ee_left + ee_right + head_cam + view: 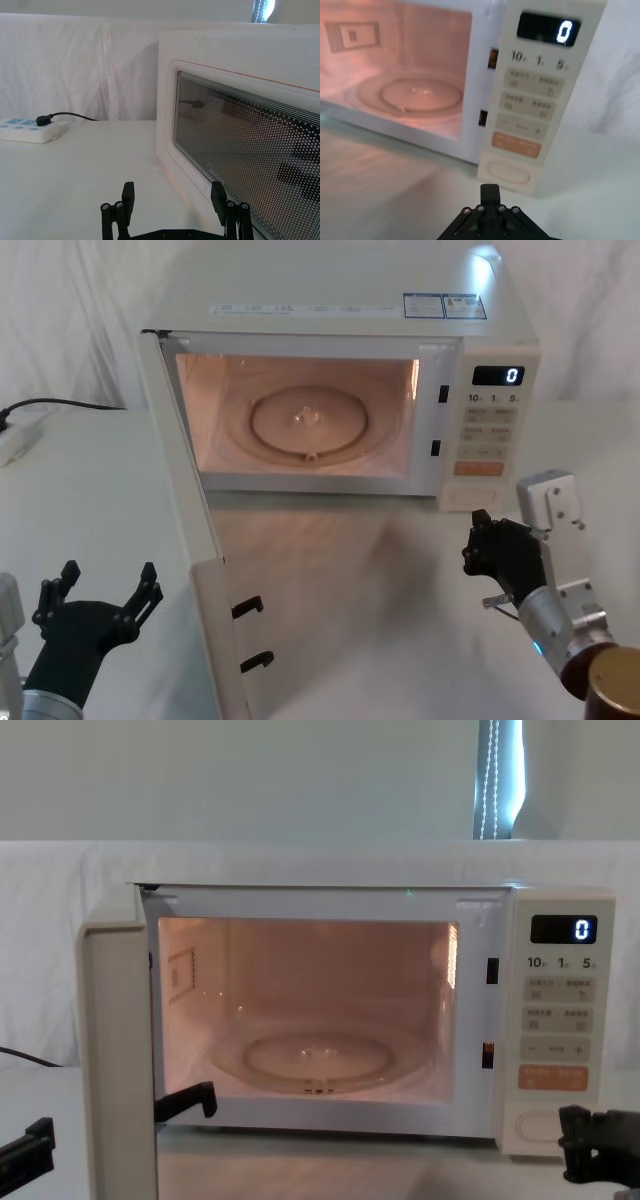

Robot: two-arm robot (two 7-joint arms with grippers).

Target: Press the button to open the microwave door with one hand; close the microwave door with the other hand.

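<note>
Two grippers flank the microwave door (190, 540), swung wide open; left gripper (100, 592) fingers spread beside it; right gripper (480, 540) fingers together, just before the button (509, 172).

A white cloth is hanging as a wrinkled backdrop (75, 65) behind the table. Above the backdrop a plain pale wall (250, 780) is showing. A narrow strip of bright daylight (497, 780) is coming through at the upper right. A white power strip (27, 130) is lying on the table at the left, with a black cable (70, 116) plugged into it.
</note>
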